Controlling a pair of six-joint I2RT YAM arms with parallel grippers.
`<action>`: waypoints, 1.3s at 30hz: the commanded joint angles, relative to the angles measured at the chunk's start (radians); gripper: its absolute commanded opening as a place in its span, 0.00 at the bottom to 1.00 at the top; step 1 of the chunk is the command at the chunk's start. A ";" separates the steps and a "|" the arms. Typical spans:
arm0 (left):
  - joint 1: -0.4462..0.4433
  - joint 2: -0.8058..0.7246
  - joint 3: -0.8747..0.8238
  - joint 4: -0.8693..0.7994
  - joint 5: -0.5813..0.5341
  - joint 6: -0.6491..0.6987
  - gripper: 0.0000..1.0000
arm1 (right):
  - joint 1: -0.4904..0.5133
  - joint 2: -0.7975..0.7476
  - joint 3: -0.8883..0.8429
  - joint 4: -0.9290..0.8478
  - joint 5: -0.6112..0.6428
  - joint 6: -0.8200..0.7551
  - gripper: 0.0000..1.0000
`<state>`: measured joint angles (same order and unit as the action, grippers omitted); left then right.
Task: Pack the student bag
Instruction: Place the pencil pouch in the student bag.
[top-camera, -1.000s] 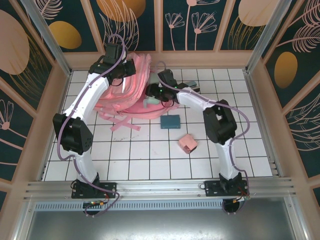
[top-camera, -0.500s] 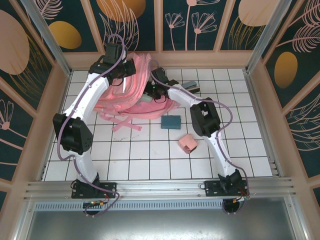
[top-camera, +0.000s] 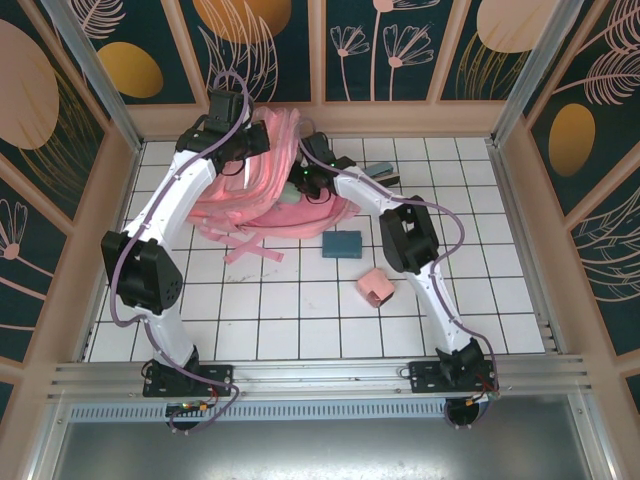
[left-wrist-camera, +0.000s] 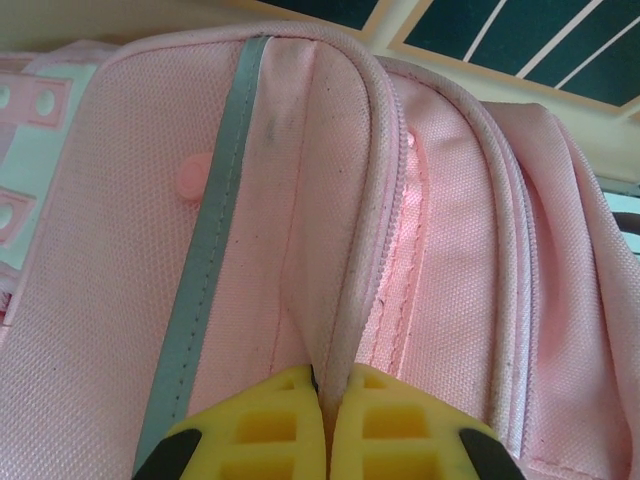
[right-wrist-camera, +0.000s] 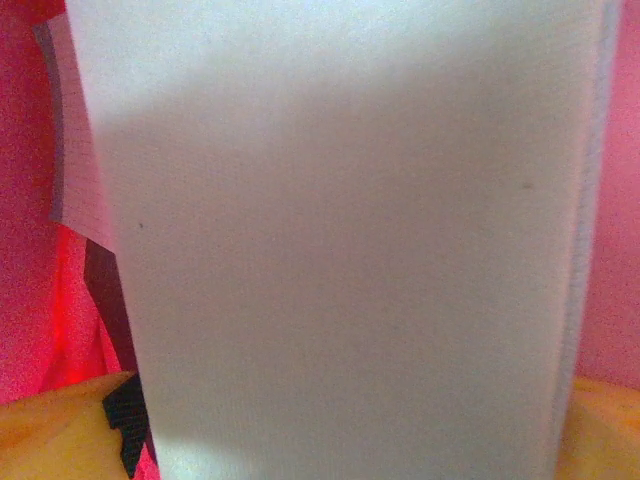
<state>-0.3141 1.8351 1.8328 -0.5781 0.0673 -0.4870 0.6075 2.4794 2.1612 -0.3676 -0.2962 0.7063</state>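
The bag lies at the far side of the table, bunched up under both arms. The left claw is pinched nearly shut on a raised ridge of its pink cloth, right by the zip. The grey strip runs away from the claw on its left side. This grip looks meant to lift the rim of the opening and hold it taut, so the mouth stays apart for the other arm.

The right claw reaches in just beside the left one, with its tip at the opening. It is opening around a pale flat item, with one yellow finger on each side of it. I cannot tell whether the item is a book or a pouch. Pink cloth shows on both sides of the item ahead of the claw, so I judge it is partly inside the bag already. A lined sheet edge sits to the left of it. Let go inside the bag like this, the item can slide down between the walls rather than catch on the rim.

Behind the right claw, toward the arm bases, a teal flat thing and a small pink box lie on the table, well apart from the bag. They are likely waiting their turn, so the packing seems only part done.

The risk now is the cloth slipping from the left claw and the mouth folding shut over the item.
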 joint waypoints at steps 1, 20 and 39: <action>0.000 -0.082 0.001 0.128 -0.029 0.019 0.00 | -0.022 -0.118 -0.029 -0.045 0.030 -0.014 0.94; 0.006 -0.094 -0.040 0.159 -0.018 0.010 0.00 | -0.027 -0.125 -0.210 0.129 -0.168 0.068 0.67; 0.008 -0.081 -0.037 0.165 -0.009 0.001 0.00 | -0.050 -0.250 -0.309 0.042 0.012 0.058 0.62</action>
<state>-0.3141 1.8145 1.7763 -0.5243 0.0605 -0.4839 0.5842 2.3238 1.8812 -0.2977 -0.3573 0.7658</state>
